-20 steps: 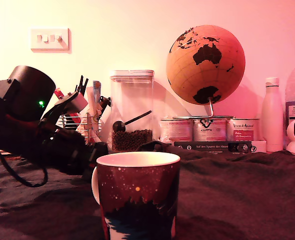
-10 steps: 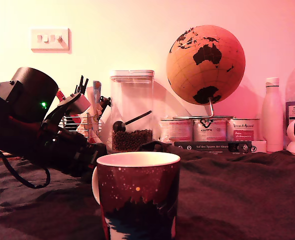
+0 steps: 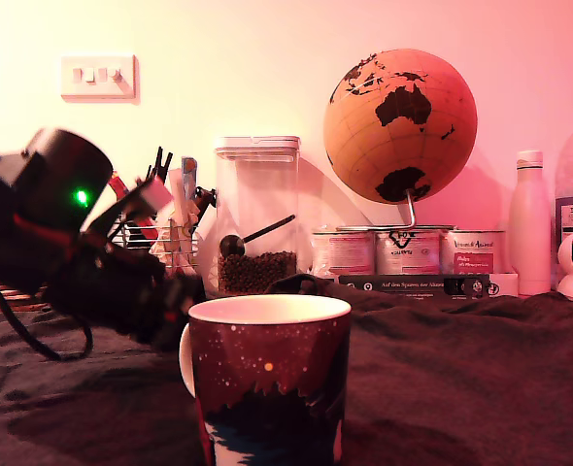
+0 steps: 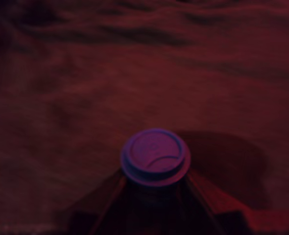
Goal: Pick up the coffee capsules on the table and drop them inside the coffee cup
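One coffee capsule [image 4: 155, 156] shows in the wrist view, its round flat end facing the camera, and it sits between the two dark fingers that run up to it from either side. The jaws look clamped on its tapered body just behind the rim, which is why the pod stays square to the lens with the wrinkled cloth of the table [image 4: 85, 73] out of focus beyond it. That view is dim and soft, so the contact itself reads more from the way the fingers converge on the pod than from any sharp edge.

In the exterior view the capsule cannot be seen; the gripper [image 3: 175, 309] is a dark blurred mass low over the table [image 3: 481, 379], just at the exterior view's left of the coffee cup [image 3: 267, 383] and partly hidden behind its rim. The cup stands upright in the foreground with its white inside open to the top, so a pod has to be brought above the rim before it can be let go. The arm [image 3: 58, 209], with its green light, slopes down toward the cup from the exterior view's left.

The gripper seems to sit at or below rim height and beside the cup, not over it, so I judge the carry unfinished: a lift and a short shift toward the opening are needed.
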{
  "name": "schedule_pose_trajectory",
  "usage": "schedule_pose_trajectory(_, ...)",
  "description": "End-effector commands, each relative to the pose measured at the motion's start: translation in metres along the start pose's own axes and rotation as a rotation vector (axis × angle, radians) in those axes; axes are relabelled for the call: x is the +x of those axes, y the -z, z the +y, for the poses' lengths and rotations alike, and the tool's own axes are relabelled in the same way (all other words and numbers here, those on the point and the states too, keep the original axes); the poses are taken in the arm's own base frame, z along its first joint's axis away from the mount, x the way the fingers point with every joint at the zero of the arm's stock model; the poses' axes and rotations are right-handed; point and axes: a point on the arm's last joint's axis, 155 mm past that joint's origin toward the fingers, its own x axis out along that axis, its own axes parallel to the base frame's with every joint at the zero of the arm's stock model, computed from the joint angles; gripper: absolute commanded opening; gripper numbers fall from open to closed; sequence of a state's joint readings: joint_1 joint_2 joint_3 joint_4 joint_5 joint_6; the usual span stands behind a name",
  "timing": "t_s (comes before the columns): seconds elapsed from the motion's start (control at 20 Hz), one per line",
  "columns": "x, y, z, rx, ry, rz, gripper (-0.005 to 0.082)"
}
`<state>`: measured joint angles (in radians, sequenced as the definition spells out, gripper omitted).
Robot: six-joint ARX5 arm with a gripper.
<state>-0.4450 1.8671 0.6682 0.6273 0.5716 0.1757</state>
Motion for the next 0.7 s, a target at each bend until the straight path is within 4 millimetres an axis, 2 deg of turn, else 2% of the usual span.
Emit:
schedule_pose_trajectory(0.0, -0.01, -0.02, -0.008, 0.033, 0.018, -0.038, 0.0189)
schedule_pose_trajectory(0.4, -0.051, -0.063, -0.037, 0.087, 0.053, -0.081, 0.0182)
schedule_pose_trajectory(0.65, -0.069, -0.076, -0.067, 0.1, 0.12, -0.082, 0.0182)
